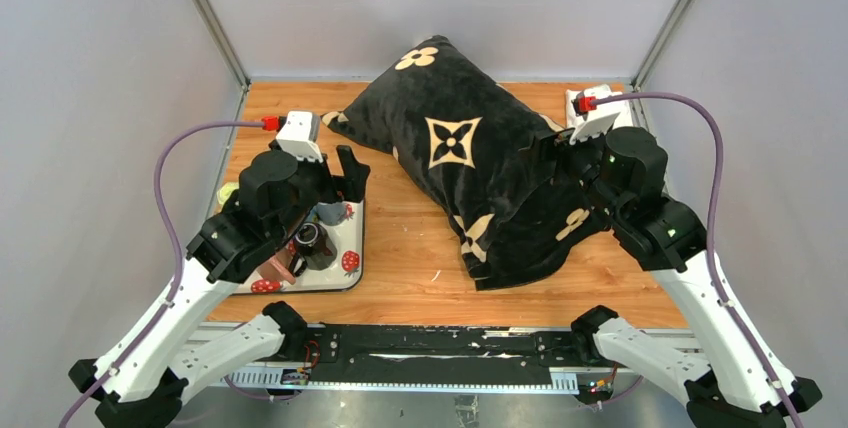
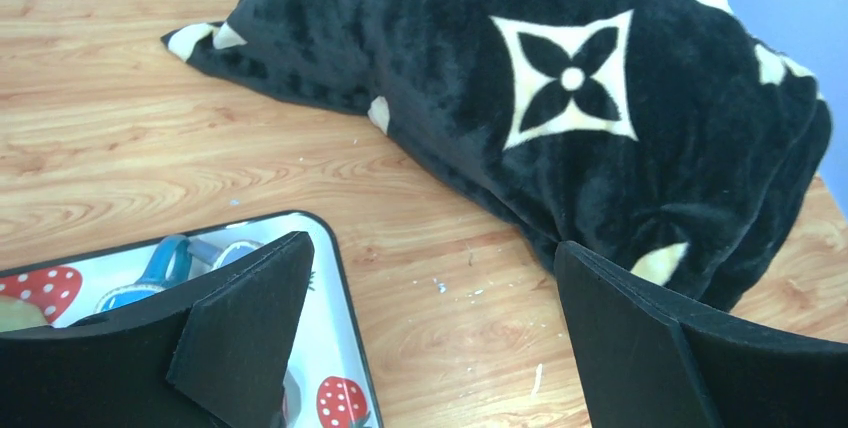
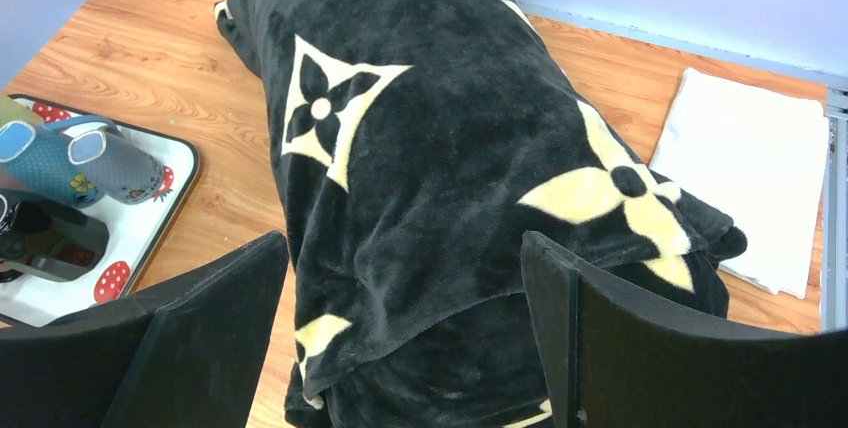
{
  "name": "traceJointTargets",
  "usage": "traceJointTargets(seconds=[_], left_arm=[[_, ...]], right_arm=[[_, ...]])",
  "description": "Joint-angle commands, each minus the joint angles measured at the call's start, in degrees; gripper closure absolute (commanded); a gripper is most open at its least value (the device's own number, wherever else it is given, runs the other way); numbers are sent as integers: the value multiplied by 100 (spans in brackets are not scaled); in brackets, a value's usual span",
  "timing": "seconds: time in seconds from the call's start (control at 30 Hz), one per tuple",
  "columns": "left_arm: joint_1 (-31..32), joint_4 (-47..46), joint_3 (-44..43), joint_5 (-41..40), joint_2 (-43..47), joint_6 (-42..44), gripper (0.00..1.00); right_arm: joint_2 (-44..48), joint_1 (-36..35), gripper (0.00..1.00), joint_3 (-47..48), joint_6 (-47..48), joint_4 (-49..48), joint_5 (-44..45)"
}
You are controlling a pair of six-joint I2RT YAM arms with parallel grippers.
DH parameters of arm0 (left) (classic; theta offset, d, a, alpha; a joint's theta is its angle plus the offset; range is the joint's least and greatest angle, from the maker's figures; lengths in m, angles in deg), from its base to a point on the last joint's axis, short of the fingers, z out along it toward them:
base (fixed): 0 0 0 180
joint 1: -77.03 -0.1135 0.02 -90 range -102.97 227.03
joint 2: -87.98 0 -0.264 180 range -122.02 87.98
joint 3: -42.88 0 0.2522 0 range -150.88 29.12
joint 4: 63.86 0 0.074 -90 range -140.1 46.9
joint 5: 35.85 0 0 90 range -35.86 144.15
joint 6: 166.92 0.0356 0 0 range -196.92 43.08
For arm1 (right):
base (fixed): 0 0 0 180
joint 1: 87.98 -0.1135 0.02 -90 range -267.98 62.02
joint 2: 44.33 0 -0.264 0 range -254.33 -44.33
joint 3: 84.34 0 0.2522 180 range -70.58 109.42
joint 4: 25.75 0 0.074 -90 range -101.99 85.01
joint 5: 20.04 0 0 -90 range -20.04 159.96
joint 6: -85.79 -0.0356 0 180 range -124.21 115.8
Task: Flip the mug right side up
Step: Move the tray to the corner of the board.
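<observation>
- The left gripper (image 2: 430, 250) hangs with its jaws spread wide and nothing between them, no contact with anything.
- One of its black fingers (image 2: 250, 318) sits over the corner of the white, black-rimmed tray with red strawberry print (image 3: 150, 218). The other is above the bare wooden table (image 1: 400, 248), close to the blanket's edge.
- Over on the tray is the grey-blue mug (image 3: 115, 168), beside a small strawberry motif, with a pale blue flat end turned up and away from the right wrist camera.
- Whether that mug lies on its side or stands inverted cannot be told from these views; it is not upright with its mouth showing.
- Pressed right beside it is a teal cup with a pale blue end (image 3: 38, 168), tilted the same way.
- A dark, glossy vessel (image 1: 310, 238) sits nearer the front of the tray.
- The right gripper (image 3: 402, 243) is spread just as wide, also gripping nothing, and is poised above the black plush blanket with cream flower emblems (image 1: 480, 178).
- That blanket is heaped across the middle of the table, well apart from the mug.
- A folded white cloth (image 3: 750, 168) lies flat at the far right, its edge touching the blanket.
</observation>
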Motion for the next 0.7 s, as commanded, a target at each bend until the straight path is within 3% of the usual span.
traceJointTargets(seconds=[0.0, 0.53, 0.67], left_arm=[[52, 90, -165, -183, -46, 51, 0], [52, 176, -370, -233, -283, -261, 0], [52, -293, -249, 438, -81, 196, 0]], right_arm=[[-29, -85, 10, -59, -176, -181, 296], [-134, -86, 10, -222, -618, -35, 1215], [-148, -85, 11, -315, -813, 17, 1300]])
